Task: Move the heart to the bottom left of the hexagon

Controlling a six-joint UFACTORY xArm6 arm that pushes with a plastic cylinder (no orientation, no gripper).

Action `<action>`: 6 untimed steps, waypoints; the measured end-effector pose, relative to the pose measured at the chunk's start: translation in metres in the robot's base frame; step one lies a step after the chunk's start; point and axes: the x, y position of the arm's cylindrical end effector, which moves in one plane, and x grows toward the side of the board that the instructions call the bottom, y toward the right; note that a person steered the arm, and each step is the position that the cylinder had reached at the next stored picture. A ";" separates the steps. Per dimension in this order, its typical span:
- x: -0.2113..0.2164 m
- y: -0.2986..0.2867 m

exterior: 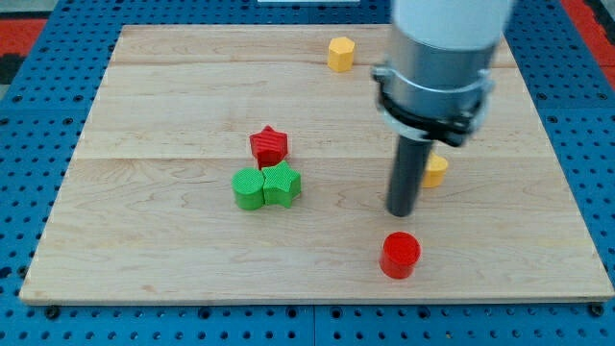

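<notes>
My tip [401, 212] is a bare rod holding nothing; it sits just left of the yellow heart [435, 170], half hiding it; the yellow hexagon [340, 53] is far up; push slowly from below
</notes>
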 end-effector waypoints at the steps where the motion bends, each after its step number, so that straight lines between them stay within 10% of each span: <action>1: -0.050 0.009; 2: -0.114 0.009; 4: -0.082 0.097; 6: -0.183 -0.018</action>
